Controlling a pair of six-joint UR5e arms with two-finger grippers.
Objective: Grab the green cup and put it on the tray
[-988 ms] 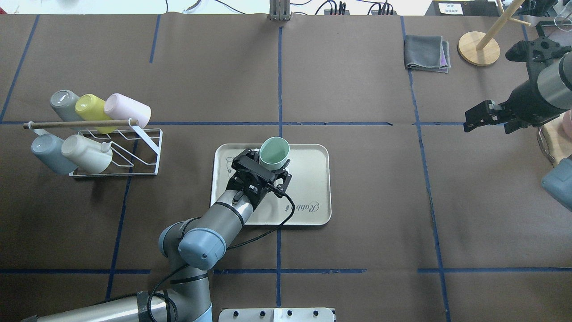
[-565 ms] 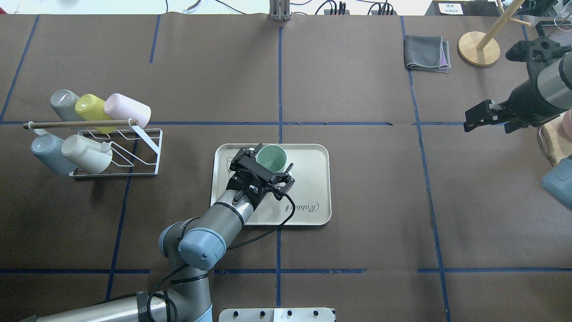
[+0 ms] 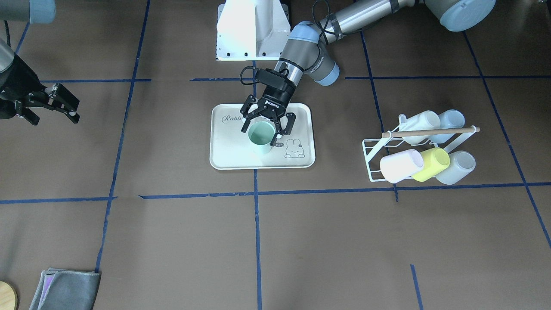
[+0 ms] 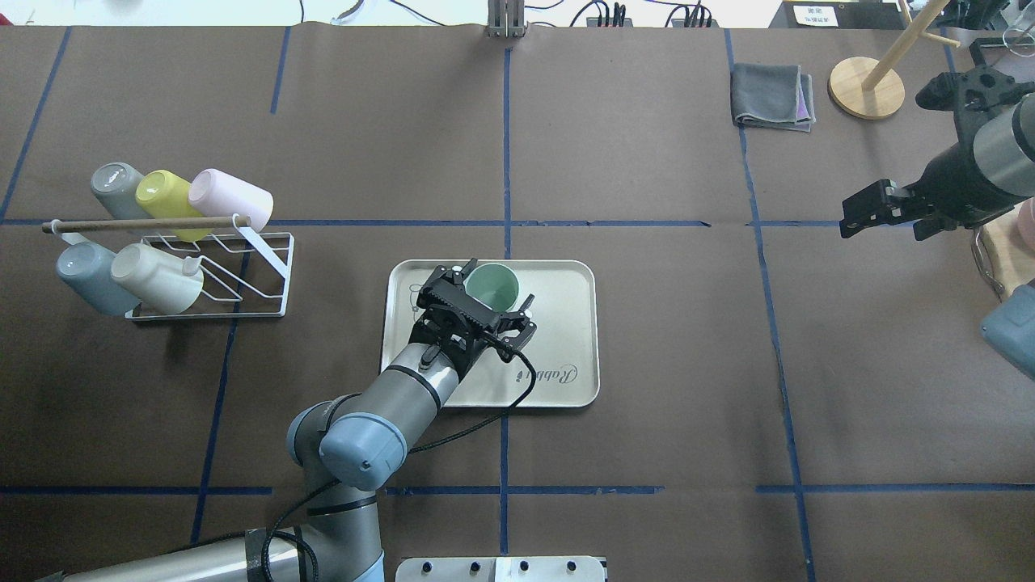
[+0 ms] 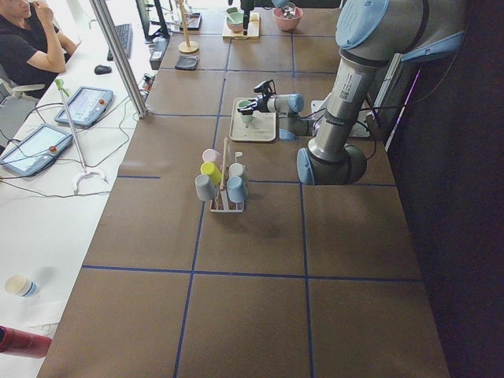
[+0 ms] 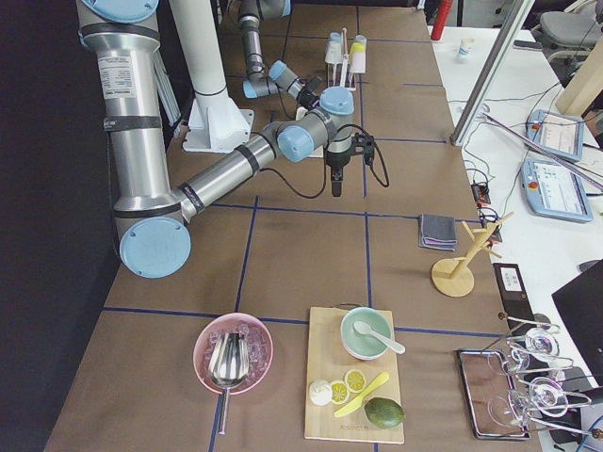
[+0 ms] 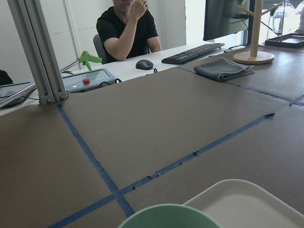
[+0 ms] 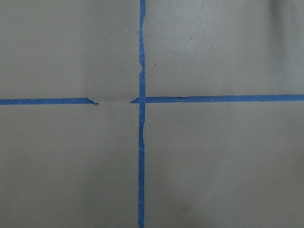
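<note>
Table (image 4: 647,162): green cup (image 4: 493,284) (upright) on tray (image 4: 560,327).

Brown paper-covered table (image 4: 647,162) with blue tape lines (image 4: 507,121), white side desk (image 5: 31,236), aluminium post (image 5: 118,55), bright room light

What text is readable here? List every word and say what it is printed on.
"Rabbit": script on the cream-white rectangular tray, partly hidden in the front-facing view.
"ROBOTIQ": white letters on the black two-finger left hand.
White sign beyond the table's far edge: too blurred to read.
</note>
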